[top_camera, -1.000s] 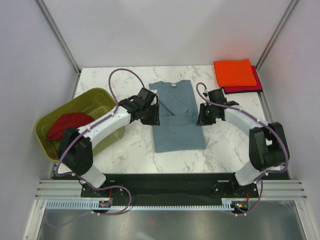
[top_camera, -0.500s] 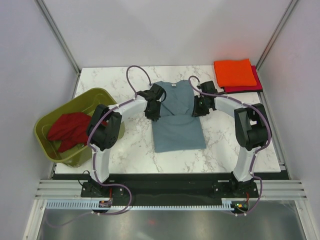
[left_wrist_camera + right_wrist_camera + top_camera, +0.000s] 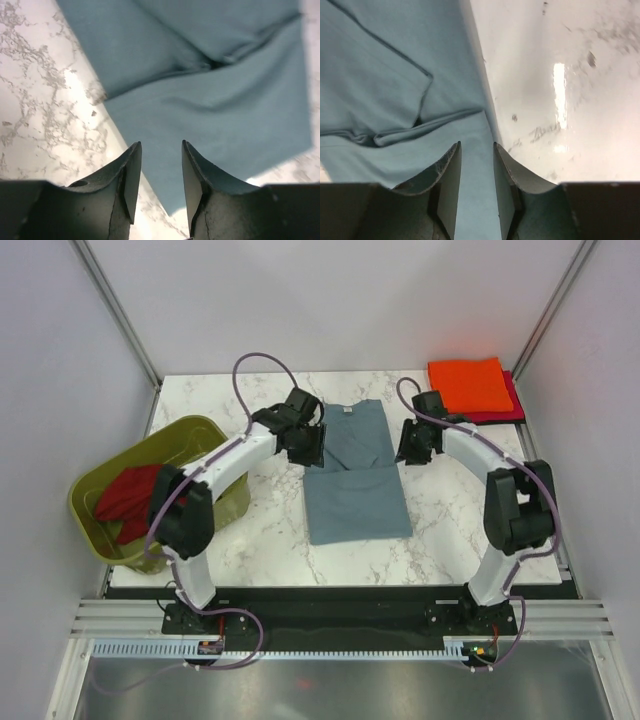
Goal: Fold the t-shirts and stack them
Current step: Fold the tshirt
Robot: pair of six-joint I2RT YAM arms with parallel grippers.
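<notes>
lab test cell: white panels (image 3: 340, 300), aluminium frame (image 3: 117, 310)

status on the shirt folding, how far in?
Done: the orange shirt lies folded on a folded red shirt at the far right corner. In hand: the blue-grey shirt is mid-table, sleeves tucked in. The left tool and right tool sit open at its sides, holding nothing. Left: finish and stack it, then the dark red shirt bunched in the green tub.
</notes>
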